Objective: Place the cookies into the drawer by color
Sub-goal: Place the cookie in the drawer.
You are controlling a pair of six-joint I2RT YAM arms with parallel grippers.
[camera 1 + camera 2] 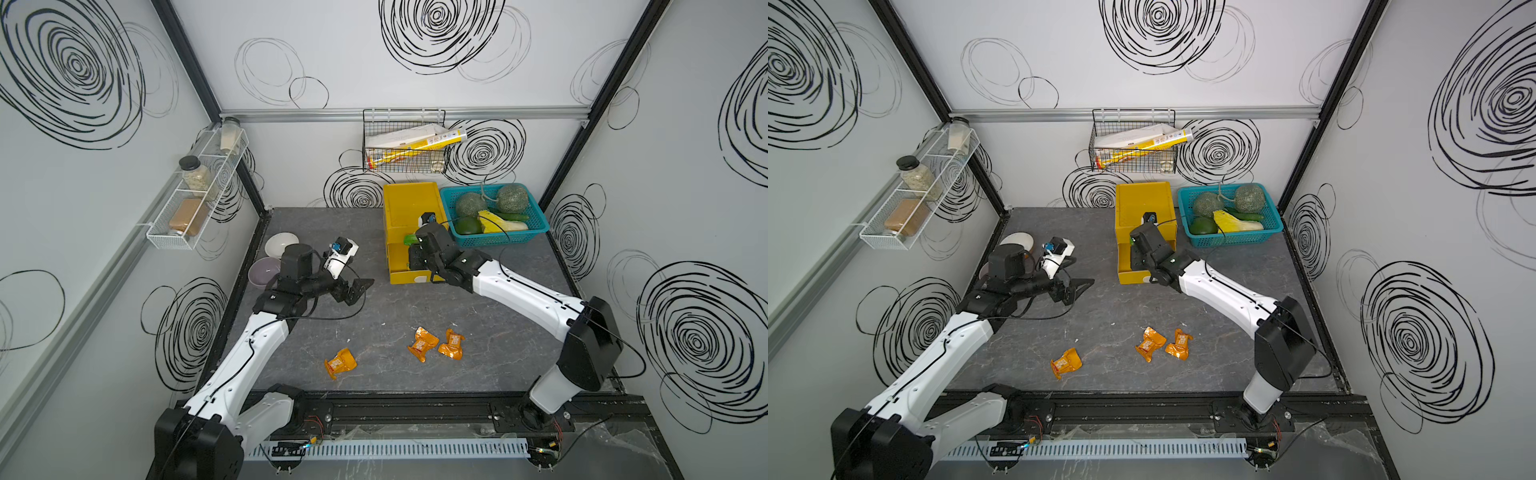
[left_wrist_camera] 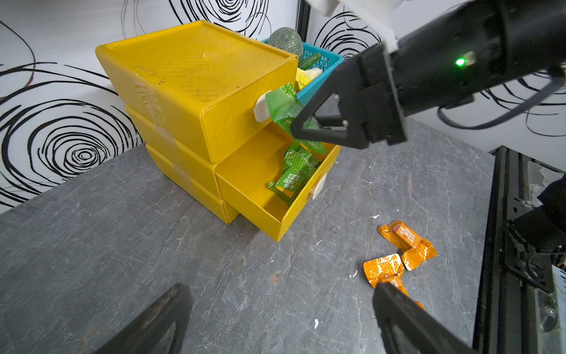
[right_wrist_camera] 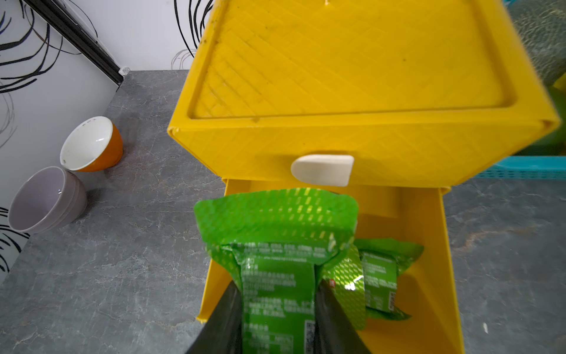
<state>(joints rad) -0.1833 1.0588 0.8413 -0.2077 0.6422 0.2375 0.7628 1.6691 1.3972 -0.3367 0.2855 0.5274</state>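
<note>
Green foil packet (image 3: 275,233) is hanging clenched in the right hand (image 3: 277,306), just above the pulled-out middle drawer (image 2: 245,177) of the yellow cabinet (image 2: 196,76), where two more green packets (image 2: 289,184) are lying. Three orange packets (image 1: 423,343) are lying on the bench (image 1: 374,324); the left hand (image 2: 280,288) is hovering released, jaws wide apart.

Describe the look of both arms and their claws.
The left arm and right arm have glossy white shells between bulky black joints, with a thin black cable running along each. The left claw and right claw are matte black with triangular, open-framed fingers. A green light glows on the right wrist.
</note>
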